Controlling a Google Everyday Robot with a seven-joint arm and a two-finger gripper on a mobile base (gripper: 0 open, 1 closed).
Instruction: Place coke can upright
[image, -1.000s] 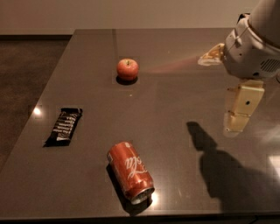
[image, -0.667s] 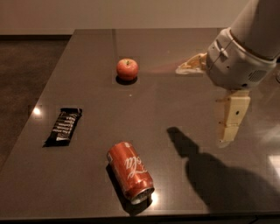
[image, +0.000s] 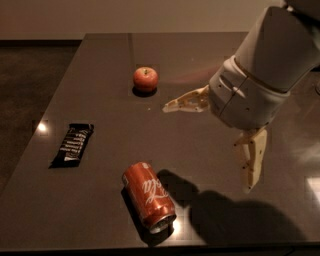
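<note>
The coke can (image: 149, 196) lies on its side near the front edge of the dark table (image: 110, 65), silver end towards the camera, white script showing. My gripper (image: 207, 147) hangs above the table to the can's right and a little behind it, apart from it. Its two pale fingers are spread wide: one (image: 186, 102) points left, the other (image: 251, 160) points down. It holds nothing.
A red apple (image: 145, 78) sits at the table's middle back. A black snack bar (image: 72, 144) lies at the left. The arm's shadow (image: 225, 215) falls on the table right of the can. The table's front edge runs just below the can.
The arm has moved left and towards the camera, closer to the can. The can, apple and snack bar have not moved.
</note>
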